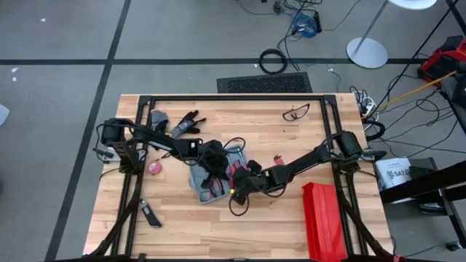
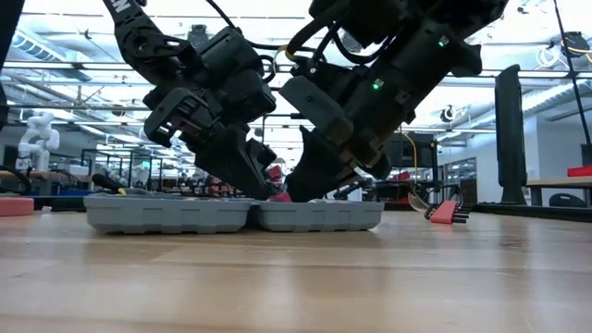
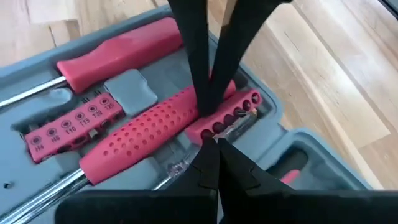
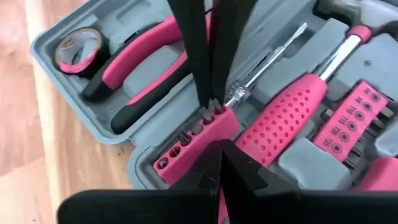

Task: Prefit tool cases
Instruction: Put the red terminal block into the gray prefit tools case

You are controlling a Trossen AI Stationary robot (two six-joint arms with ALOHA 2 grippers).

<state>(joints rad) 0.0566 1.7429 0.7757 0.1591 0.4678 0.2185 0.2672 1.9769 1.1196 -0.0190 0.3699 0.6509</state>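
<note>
The blue-grey tool case (image 1: 198,188) lies open and flat on the table, both halves down (image 2: 166,215). Its grey slots hold pink tools: a screwdriver with a dotted handle (image 3: 140,140), pliers (image 4: 143,68), a tape roll (image 4: 78,50) and a pink bit holder strip (image 4: 189,140). My left gripper (image 3: 209,143) and my right gripper (image 4: 217,146) are both shut. They meet tip to tip over that strip, at the case's middle (image 2: 277,194). Each wrist view shows the other arm's shut fingers coming in from the far side. My left gripper rests its shut fingertips on one end of the pink bit holder strip (image 3: 217,129), slanting down from the table's left. The strip lies in the case beside the dotted handle. My right gripper sets its shut fingertips on the same strip, at its long side (image 4: 208,134), slanting down from the table's right.
A long red ribbed box (image 1: 322,218) stands at the near right. A red hex key set (image 2: 444,213) lies right of the case. Safety glasses (image 1: 295,111) and dark tools (image 1: 182,125) lie toward the far edge. A pink round thing (image 1: 154,167) and a knife (image 1: 151,213) lie left.
</note>
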